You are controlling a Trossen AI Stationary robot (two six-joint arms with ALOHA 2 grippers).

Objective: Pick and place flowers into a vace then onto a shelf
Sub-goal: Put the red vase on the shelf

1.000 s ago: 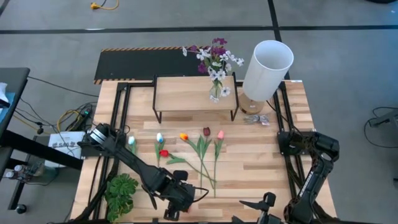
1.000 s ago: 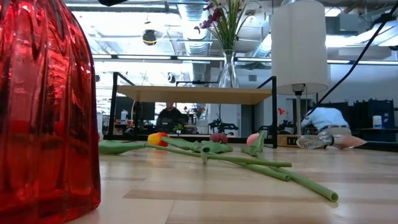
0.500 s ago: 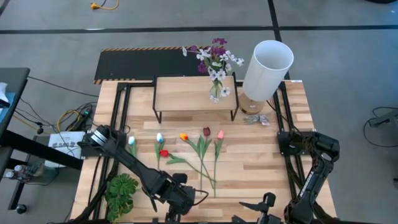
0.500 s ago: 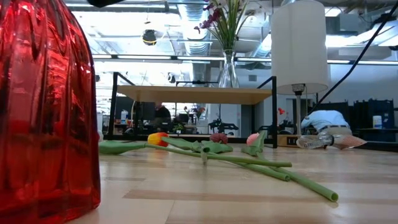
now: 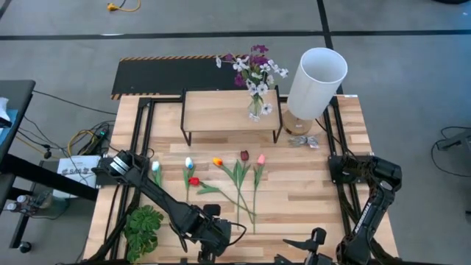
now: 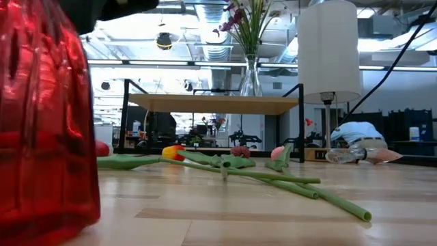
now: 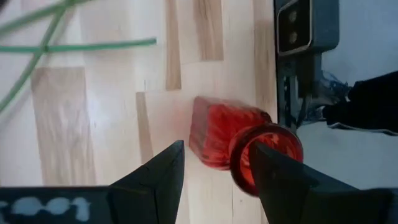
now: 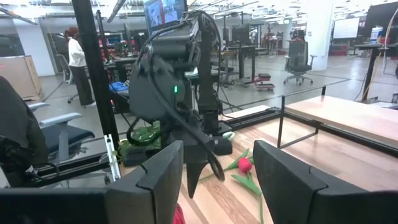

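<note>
While the red ribbed glass vase (image 6: pixel 44 123) stands at lower left: flowers lie loose.
Left gripper (image 7: pixel 211 171): fingers spread, straddling the vase neck (apparently lining up a grasp), holding nothing.
Tulips (image 5: pixel 239 173): centre frame, stems running downward, heads toward the wooden shelf (image 5: pixel 228 110).
Right gripper (image 8: pixel 214 177): lower right, parted, empty.

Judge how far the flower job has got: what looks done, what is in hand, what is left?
Done: a clear vase of purple and white blossoms stands on the shelf. In hand: the left gripper, open, hovers over the red vase without gripping it. Left: the tulips lie loose on the table, none in the red vase. The right gripper waits open at the near edge.
</note>
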